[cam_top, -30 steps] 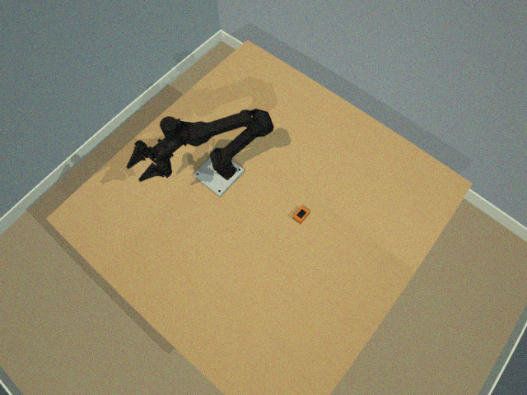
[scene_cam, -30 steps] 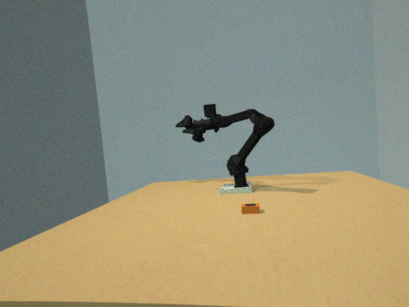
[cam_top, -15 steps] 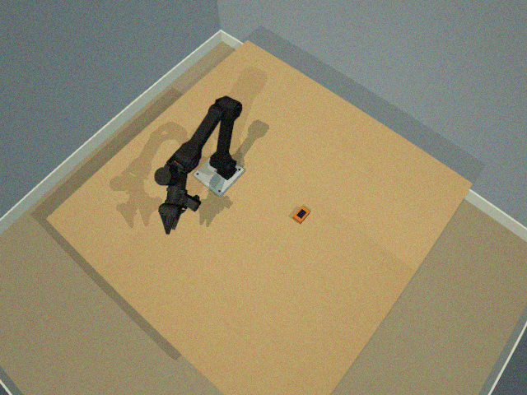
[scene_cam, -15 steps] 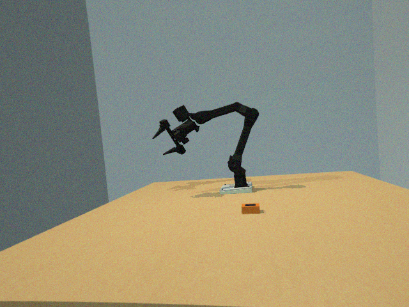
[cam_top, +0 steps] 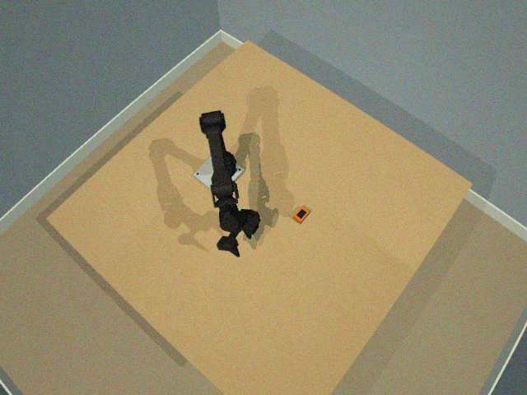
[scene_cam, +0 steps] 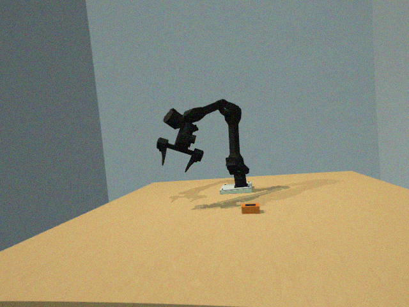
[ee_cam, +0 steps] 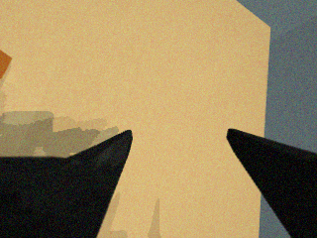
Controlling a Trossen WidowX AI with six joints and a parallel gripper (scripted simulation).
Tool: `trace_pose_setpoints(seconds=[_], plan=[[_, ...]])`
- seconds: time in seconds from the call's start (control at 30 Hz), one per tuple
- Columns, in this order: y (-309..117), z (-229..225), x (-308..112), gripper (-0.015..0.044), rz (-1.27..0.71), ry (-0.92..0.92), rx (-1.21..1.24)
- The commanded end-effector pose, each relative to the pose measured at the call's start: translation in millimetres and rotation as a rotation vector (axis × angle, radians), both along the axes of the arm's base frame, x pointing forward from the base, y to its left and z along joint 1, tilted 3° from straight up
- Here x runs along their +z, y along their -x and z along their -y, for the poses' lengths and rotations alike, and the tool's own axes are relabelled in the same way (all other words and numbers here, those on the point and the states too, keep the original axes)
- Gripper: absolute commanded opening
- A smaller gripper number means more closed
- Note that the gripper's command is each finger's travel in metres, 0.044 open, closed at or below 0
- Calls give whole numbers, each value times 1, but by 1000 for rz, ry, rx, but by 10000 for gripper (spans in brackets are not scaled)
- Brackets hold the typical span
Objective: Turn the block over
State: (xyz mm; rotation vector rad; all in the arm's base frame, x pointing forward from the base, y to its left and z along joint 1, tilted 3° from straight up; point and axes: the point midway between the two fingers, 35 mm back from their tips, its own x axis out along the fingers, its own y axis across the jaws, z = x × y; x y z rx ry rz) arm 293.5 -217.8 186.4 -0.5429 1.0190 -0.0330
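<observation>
An orange block (cam_top: 301, 214) (scene_cam: 250, 209) lies flat on the table (cam_top: 323, 293) (scene_cam: 198, 258), with its dark rectangular mark facing up. In the wrist view only a corner of the block (ee_cam: 4, 62) shows at the left edge. My gripper (cam_top: 244, 246) (scene_cam: 174, 167) (ee_cam: 178, 133) is open and empty, its fingers wide apart. It hangs well above the table, fingers pointing down at a tilt. In the top view it is left of the block and a little lower in the picture; in the exterior view it is up and left of it. The block's underside is hidden.
The arm's pale base plate (cam_top: 205, 173) (scene_cam: 227, 189) is fixed to the table, up and left of the block in the top view. Shadows of the arm fall across the table near the block. Grey walls stand beyond the table's edges.
</observation>
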Motion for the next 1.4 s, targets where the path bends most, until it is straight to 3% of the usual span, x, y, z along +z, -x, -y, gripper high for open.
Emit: trace_pose_setpoints(seconds=[0.0, 0.3, 0.57, 0.87, 1.0, 1.37], plan=[[-25, -36, -14, 440, -56, -98, -18], [-68, -159, -55, 440, -291, -346, -181], [-73, -266, -83, 440, -485, -350, -356], [-72, -269, -85, 440, -488, -349, -360], [-73, -267, -116, 440, -488, -348, -360], [-72, -267, -134, 440, -488, -348, -360]])
